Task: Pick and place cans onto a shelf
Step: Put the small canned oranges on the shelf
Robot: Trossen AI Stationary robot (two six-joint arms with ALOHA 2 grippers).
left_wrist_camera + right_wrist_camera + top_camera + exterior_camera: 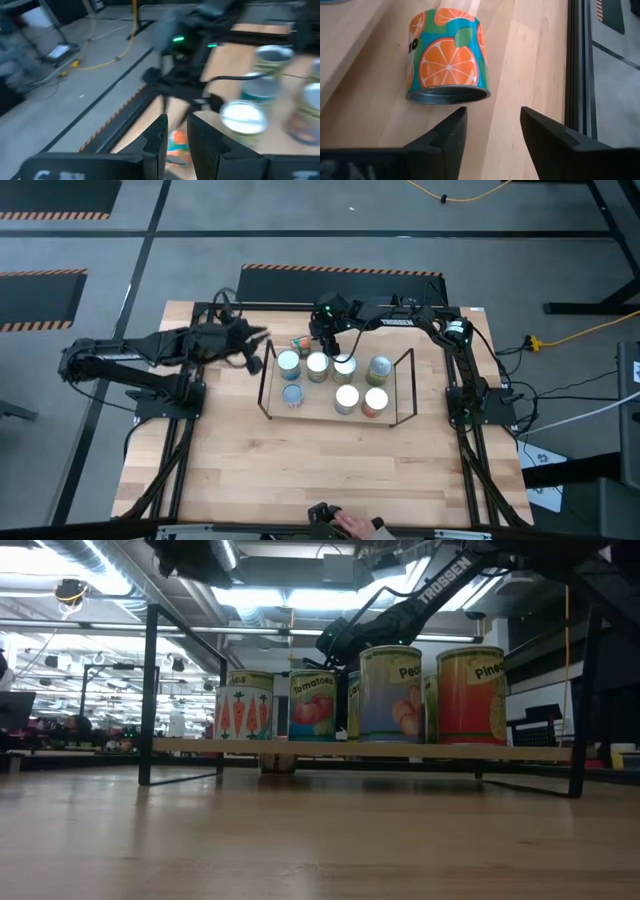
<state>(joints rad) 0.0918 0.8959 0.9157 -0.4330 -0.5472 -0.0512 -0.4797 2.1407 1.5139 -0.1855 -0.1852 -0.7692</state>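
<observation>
Seven tins stand on the black wire shelf (404,385); right gripper (490,131), fingers spread, must next close on the fallen orange-patterned tin (448,57).

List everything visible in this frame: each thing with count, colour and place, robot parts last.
cans on the shelf: seven, silver or white tops; low view shows carrot, tomato, peach and pineapple labels.
orange-print can: one, teal with orange slices, lying on its side on the table behind the shelf.
shelf: one, black wire with a wooden board, mid-table.
table: one, light wood.
yellow cable: one, on the grey floor.
person's hand: one, at the table's near edge.
left gripper: dark, left of the shelf.
right gripper: dark, open, just short of the orange-print can.
</observation>
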